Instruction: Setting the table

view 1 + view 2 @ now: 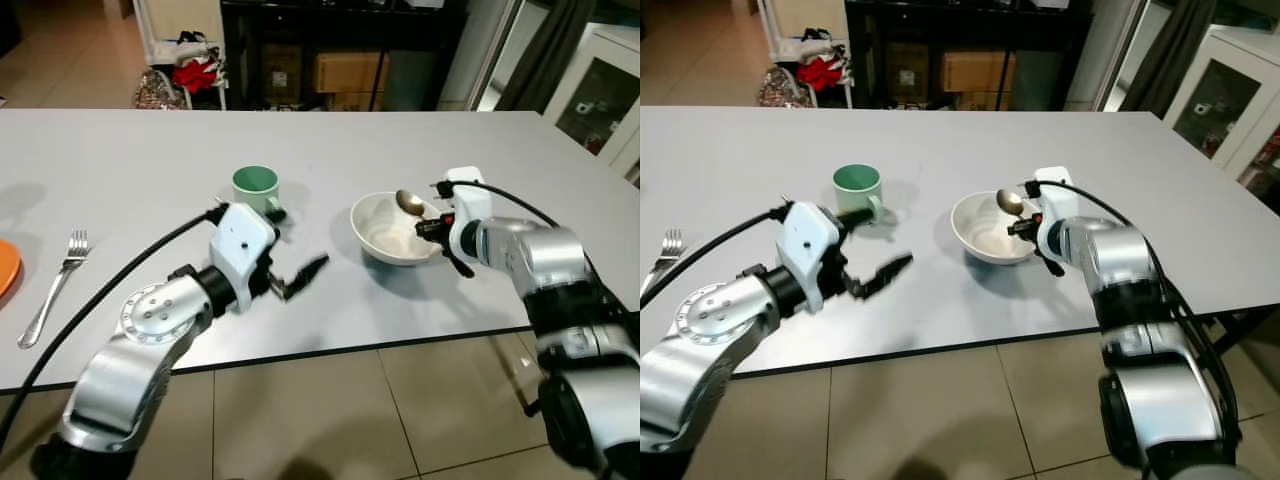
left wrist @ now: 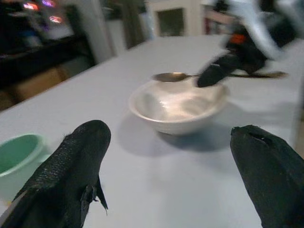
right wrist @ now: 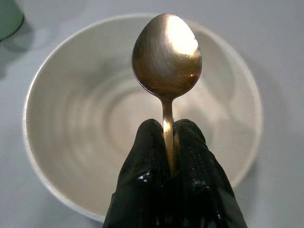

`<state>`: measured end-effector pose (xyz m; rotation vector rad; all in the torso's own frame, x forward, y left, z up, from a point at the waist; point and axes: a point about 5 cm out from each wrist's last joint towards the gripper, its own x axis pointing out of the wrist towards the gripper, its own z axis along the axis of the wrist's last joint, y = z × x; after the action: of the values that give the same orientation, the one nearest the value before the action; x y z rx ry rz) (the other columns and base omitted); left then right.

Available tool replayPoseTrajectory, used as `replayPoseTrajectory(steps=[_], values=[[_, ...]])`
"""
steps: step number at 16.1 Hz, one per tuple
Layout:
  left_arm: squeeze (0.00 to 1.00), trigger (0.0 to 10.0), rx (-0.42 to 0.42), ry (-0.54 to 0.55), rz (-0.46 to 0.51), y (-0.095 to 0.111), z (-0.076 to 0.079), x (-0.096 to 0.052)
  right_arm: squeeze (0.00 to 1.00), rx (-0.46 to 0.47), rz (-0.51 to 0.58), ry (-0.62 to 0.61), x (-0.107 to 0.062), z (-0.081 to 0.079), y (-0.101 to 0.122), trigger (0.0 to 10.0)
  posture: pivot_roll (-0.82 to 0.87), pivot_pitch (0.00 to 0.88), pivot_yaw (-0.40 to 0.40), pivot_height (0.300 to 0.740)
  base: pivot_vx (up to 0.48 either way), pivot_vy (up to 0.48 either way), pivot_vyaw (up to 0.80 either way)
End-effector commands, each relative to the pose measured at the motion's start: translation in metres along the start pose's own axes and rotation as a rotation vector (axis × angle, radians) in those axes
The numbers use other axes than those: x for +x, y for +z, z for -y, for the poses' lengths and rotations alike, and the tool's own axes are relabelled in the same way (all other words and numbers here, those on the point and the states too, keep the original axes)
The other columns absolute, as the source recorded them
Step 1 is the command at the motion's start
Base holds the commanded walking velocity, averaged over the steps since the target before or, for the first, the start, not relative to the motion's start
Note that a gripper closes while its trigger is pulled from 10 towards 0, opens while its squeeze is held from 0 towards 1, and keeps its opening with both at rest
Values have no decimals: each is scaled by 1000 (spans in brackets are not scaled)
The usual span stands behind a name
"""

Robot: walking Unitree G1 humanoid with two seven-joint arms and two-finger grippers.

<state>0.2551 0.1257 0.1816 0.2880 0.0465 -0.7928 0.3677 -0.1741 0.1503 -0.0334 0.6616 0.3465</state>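
A white bowl (image 1: 392, 237) sits on the grey table (image 1: 150, 160), right of centre. My right gripper (image 1: 432, 228) is shut on the handle of a metal spoon (image 3: 167, 53), holding its head just above the bowl's far rim. The green mug (image 1: 256, 186) stands to the left of the bowl. My left gripper (image 1: 300, 277) hovers open and empty over the table in front of the mug, its fingers (image 2: 71, 166) pointing toward the bowl. A fork (image 1: 56, 282) lies near the left end, beside the edge of an orange plate (image 1: 6, 265).
The table's front edge (image 1: 380, 347) runs just below both arms, with tiled floor (image 1: 330, 420) under it. Behind the table stand a dark shelf with boxes (image 1: 345, 70) and a white rack with red cloth (image 1: 195, 70). A glass cabinet (image 1: 600, 95) is at the far right.
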Motion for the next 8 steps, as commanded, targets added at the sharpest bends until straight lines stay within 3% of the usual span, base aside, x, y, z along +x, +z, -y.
replayPoseTrajectory(steps=[1, 4, 5, 6, 8], values=[[0, 10000, -4, -56, -7, 0, 7, 1, 0, 4, -22, 27, 0, -1, 1, 10000, 70, 0, -72, 740, 0, 0, 0], [0, 10000, -2, -69, -16, 1, 6, 3, 0, 33, -18, 62, 7, -3, 1, 10000, 64, 0, -58, 740, 0, 0, 0], [0, 10000, -1, -74, -20, 1, 5, 3, 114, 26, -27, 56, 9, -1, 1, 10000, 64, 0, -58, 740, 0, 0, 0], [0, 10000, 1, -75, -23, 2, 4, 3, 569, 20, -39, 52, 9, 1, 1, 10000, 67, 0, -60, 740, 0, 0, 0], [0, 10000, 4, -69, -25, 1, 3, 3, 773, 19, -45, 47, 9, 3, 1, 10000, 70, 0, -64, 740, 0, 0, 0]])
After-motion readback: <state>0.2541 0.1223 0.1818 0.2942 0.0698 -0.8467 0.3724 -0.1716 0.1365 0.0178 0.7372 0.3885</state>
